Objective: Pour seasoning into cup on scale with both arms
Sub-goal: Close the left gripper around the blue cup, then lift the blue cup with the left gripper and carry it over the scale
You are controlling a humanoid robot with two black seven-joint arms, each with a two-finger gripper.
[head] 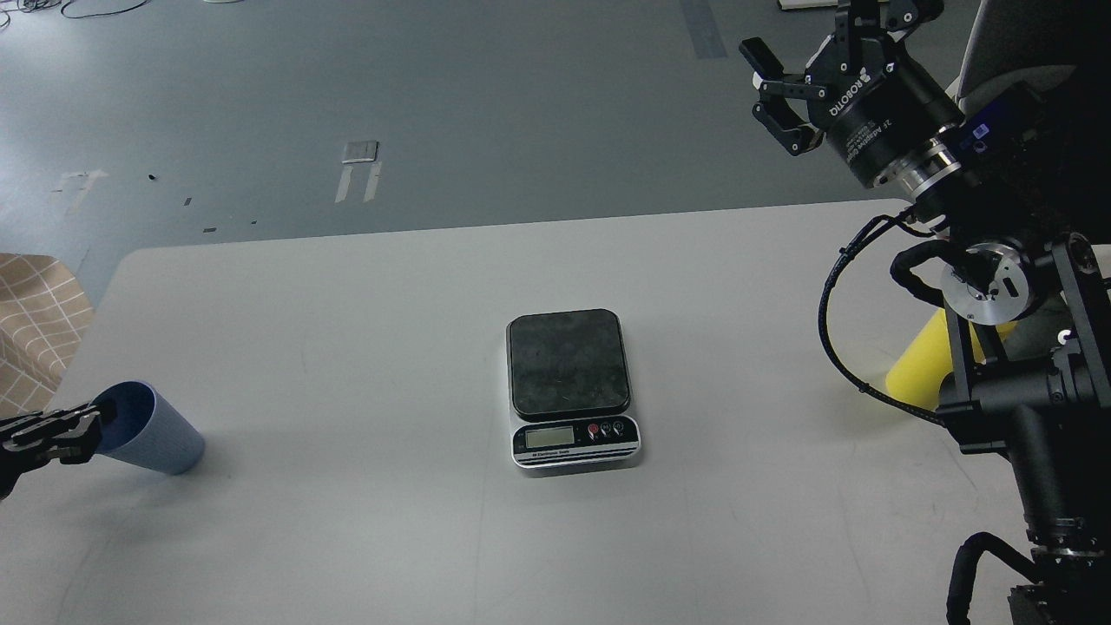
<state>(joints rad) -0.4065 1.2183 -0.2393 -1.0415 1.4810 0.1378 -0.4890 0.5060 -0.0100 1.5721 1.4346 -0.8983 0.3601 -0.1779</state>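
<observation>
The blue ribbed cup [152, 431] is at the table's far left, tilted with its mouth toward the left edge. My left gripper [71, 431] comes in from the left edge, and its fingers are pinched together on the cup's rim. The scale [569, 389] stands mid-table, its dark platform bare and its display facing me. My right gripper [769, 94] is open and empty, held high beyond the table's far right corner. The yellow seasoning bottle [913, 367] is at the right of the table. It is mostly hidden behind my right arm, and its cap is not visible.
The white table [347, 347] has rounded far corners, with grey floor beyond its far edge. A tan checked object [35, 321] sits off the table's left edge. My right arm's links and looping cable [833, 330] fill the right side.
</observation>
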